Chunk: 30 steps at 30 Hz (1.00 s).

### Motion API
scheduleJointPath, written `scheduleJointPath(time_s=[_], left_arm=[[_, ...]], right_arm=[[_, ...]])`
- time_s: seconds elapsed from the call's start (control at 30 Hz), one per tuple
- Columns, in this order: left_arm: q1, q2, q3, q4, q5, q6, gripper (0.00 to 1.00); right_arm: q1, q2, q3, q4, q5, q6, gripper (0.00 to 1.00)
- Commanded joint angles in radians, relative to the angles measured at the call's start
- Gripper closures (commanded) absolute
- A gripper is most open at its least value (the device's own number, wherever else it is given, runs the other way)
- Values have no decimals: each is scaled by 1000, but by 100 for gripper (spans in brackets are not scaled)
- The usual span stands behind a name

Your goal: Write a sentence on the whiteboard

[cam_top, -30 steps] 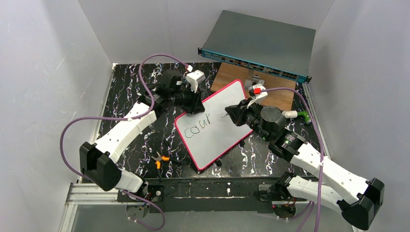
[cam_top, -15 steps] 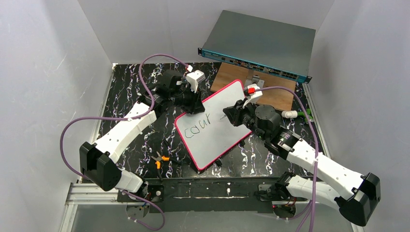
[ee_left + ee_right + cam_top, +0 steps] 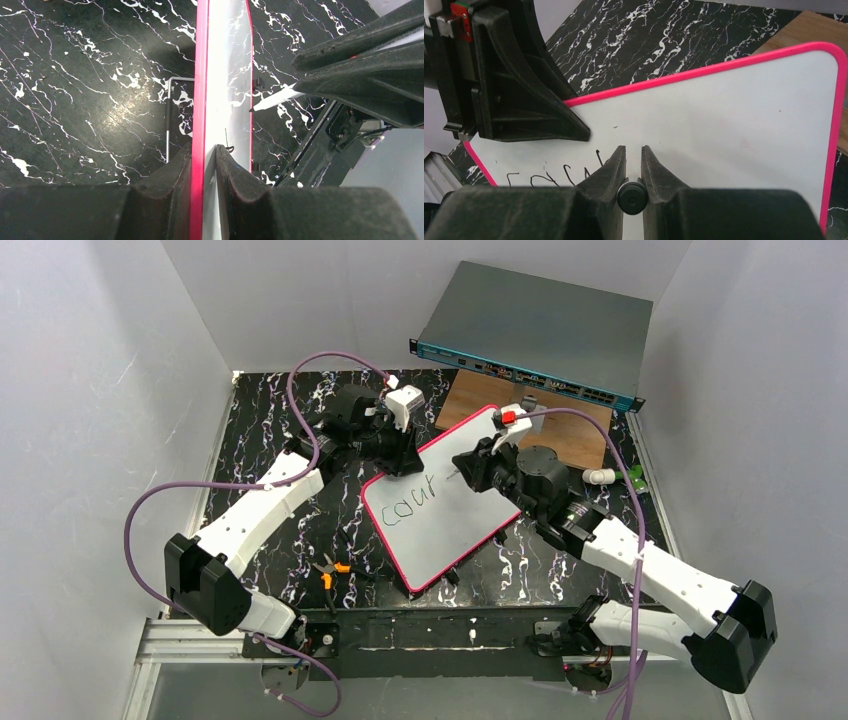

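Note:
The whiteboard (image 3: 445,530), white with a pink-red frame, lies tilted on the black marbled table. My left gripper (image 3: 400,462) is shut on its upper left edge; in the left wrist view the fingers (image 3: 204,150) pinch the pink frame (image 3: 201,75). Of the sentence, only black letters reading "cour" (image 3: 410,502) show. My right gripper (image 3: 470,472) is shut on a marker (image 3: 632,196), whose tip (image 3: 270,101) points at the board just right of the last letter. Whether the tip touches the board is unclear.
A grey-teal network switch box (image 3: 535,335) leans at the back over a wooden board (image 3: 560,425). Orange-handled pliers (image 3: 330,572) lie left of the whiteboard's near corner. A green-tipped object (image 3: 625,478) lies at the right. White walls close in on both sides.
My right gripper has carried the marker up and to the left, closer to the end of the written letters. The left gripper and the whiteboard have stayed put.

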Motion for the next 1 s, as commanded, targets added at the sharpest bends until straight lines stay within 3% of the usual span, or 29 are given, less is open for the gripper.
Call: scheduleJointPath(time_s=[0.0,0.97], left_arm=[[3,-61,2,18,-10,44,100],[3,-63,-1,28,-9,50,100]], right_arm=[[-15,16,65,83,-11,-13,99],[-21,115,99,92,-106,21,99]])
